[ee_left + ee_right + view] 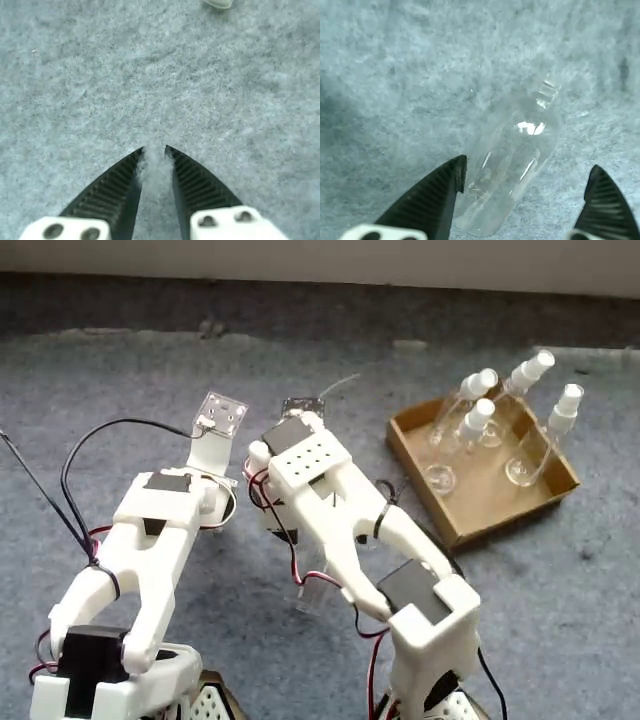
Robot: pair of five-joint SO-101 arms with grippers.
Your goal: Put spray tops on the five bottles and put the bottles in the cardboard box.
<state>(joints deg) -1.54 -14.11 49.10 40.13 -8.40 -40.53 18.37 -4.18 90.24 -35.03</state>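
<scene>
four bottles (465,435) in box (510,512), bottle (512,165) on table (560,620)

Right pincer (528,162) gap: jaws are standing wide apart, with a capless clear bottle (512,165) lying between them and leaving a wide strip of room only on the right side.
Left pincer (154,148) front: bare grey worktop (150,75) is stretching ahead of the tips, which are parting only a slit.
Cardboard box (516,512): four capped bottles (470,425) are leaning inside and crowding the far part, while the near corner is showing bare floor.
Between arms: both are sitting close together, narrowing the passage.
</scene>
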